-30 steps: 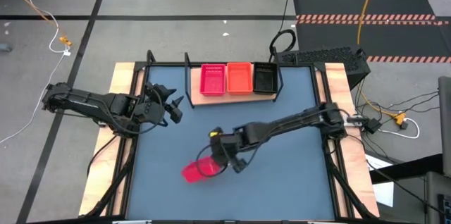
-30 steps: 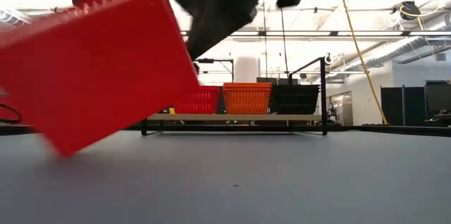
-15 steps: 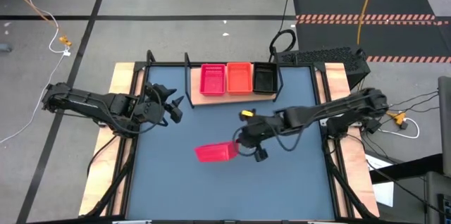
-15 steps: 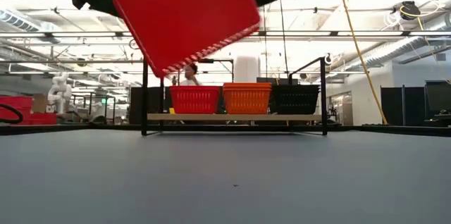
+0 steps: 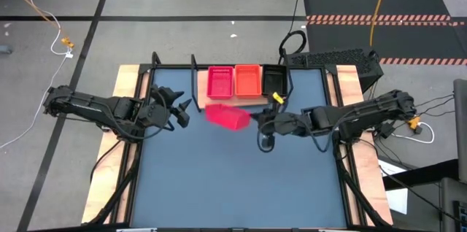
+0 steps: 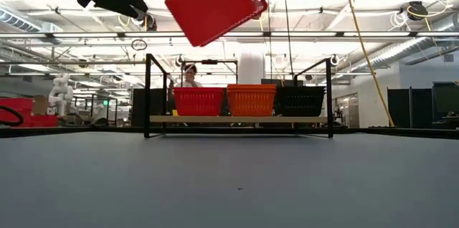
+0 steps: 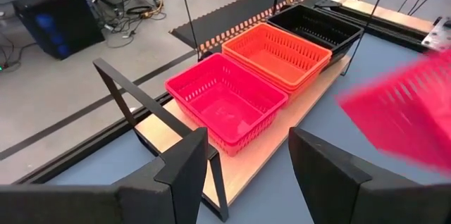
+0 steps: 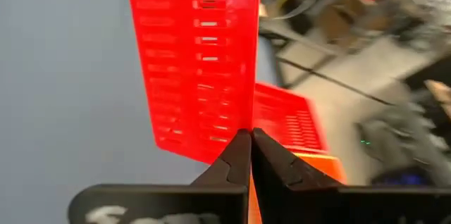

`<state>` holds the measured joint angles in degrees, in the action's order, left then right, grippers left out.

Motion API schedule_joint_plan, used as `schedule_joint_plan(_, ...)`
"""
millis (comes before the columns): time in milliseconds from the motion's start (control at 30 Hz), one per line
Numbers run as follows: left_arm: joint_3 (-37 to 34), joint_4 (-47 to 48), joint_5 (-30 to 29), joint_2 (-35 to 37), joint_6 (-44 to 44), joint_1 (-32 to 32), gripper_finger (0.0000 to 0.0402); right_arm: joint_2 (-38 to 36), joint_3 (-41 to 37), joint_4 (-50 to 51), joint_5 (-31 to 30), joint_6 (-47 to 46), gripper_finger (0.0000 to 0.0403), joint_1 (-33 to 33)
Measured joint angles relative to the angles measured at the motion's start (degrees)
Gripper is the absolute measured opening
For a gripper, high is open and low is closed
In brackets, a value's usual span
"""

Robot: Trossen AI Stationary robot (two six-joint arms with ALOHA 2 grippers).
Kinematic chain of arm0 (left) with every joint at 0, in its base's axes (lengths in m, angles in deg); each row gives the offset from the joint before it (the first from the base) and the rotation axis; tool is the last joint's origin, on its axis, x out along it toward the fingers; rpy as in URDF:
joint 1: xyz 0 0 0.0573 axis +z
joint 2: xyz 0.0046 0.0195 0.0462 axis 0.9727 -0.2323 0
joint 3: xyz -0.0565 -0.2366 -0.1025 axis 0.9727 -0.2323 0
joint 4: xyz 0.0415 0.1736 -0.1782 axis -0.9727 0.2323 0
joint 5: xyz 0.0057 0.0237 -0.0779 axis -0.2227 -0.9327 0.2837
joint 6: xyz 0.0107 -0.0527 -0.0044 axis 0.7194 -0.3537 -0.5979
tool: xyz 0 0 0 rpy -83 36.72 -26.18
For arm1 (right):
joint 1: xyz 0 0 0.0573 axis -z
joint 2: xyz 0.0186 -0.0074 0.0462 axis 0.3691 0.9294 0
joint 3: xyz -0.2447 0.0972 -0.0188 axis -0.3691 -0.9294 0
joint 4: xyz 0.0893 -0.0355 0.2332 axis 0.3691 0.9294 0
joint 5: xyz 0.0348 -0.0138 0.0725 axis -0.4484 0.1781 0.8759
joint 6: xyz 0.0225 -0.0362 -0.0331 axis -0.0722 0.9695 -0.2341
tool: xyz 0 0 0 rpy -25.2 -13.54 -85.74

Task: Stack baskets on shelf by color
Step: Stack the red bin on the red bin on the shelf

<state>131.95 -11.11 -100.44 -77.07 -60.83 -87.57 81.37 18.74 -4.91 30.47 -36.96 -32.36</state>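
The right tool (image 5: 253, 120) is clamped on the rim of a pinkish-red basket (image 5: 228, 117) and holds it tilted in the air — just in front of the shelf (image 5: 241, 100), clear of the desk (image 5: 233, 181). In the right wrist view its fingers (image 8: 236, 155) pinch the basket's edge. On the shelf, at the desk's far edge, three baskets sit side by side: a red basket (image 5: 220, 82), an orange basket (image 5: 248, 80) and a black basket (image 5: 273, 81). The left tool (image 5: 182, 113) waits near the desk's left edge — fingers spread, holding nothing.
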Motion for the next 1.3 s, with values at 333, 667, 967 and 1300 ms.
schedule_joint_plan(333, 0.0, -2.83, 0.11, 0.62, 5.6, 1.62, 0.02, 8.68, 7.61, -6.82, -10.05, 5.0, 0.0, 5.45)
schedule_joint_plan(667, 0.07, 1.41, 0.94, 1.57, 6.03, 1.86, 0.02, 24.48, 17.31, -6.97, -26.64, 15.65, 0.0, 12.29)
schedule_joint_plan(967, 0.07, 2.18, 0.92, 2.21, 6.01, 1.95, 0.02, 31.93, 17.35, -18.4, -26.58, 27.52, 0.0, 16.08)
schedule_joint_plan(1300, 0.04, 2.58, 0.88, 2.43, 6.04, 1.95, 0.02, 34.2, 17.35, -24.55, -18.6, 36.36, 0.0, 15.28)
